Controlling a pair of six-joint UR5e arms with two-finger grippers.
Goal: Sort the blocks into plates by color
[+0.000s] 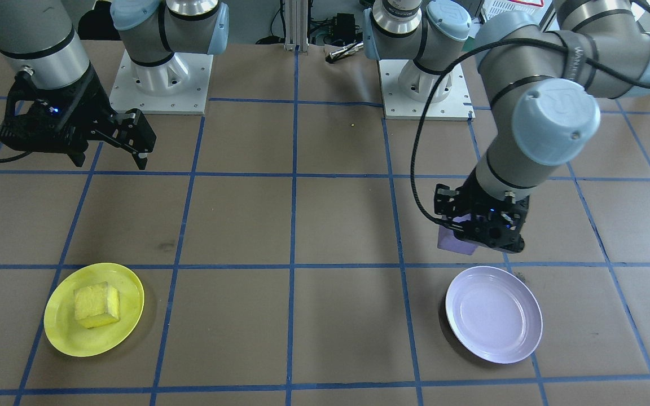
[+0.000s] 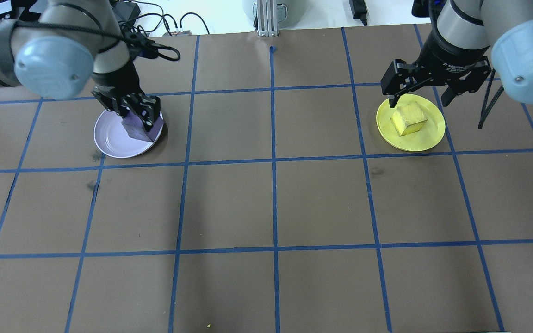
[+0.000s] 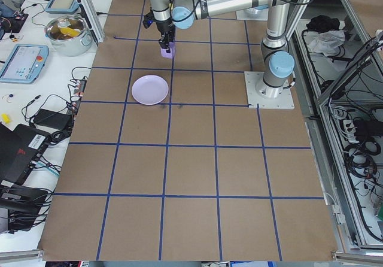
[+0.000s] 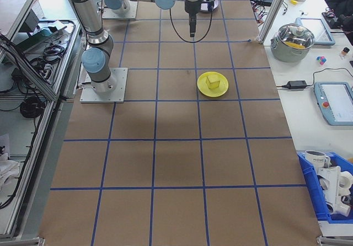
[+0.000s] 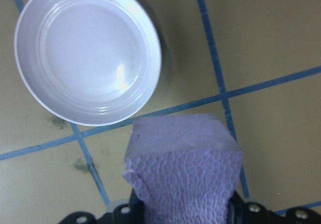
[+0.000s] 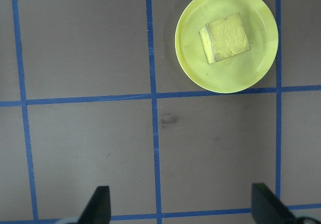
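My left gripper (image 1: 460, 239) (image 2: 139, 121) is shut on the light purple block (image 1: 449, 242) (image 2: 137, 132) (image 5: 185, 174) and holds it in the air. The block hangs just off the rim of the lavender plate (image 1: 494, 316) (image 2: 111, 138) (image 5: 85, 53), on the robot's side; nothing lies in that plate. The yellow block (image 1: 97, 304) (image 2: 409, 119) (image 6: 225, 38) lies in the yellow plate (image 1: 65, 332) (image 2: 428, 138) (image 6: 195, 68). My right gripper (image 1: 112, 162) (image 6: 183, 206) hangs open and high, back from the yellow plate, with nothing between its fingers.
Brown table covering with a blue tape grid. The two arm bases (image 1: 161, 79) (image 1: 426, 84) stand at the robot's edge. Off the table ends are a metal pot (image 3: 69, 30), tablets and cables.
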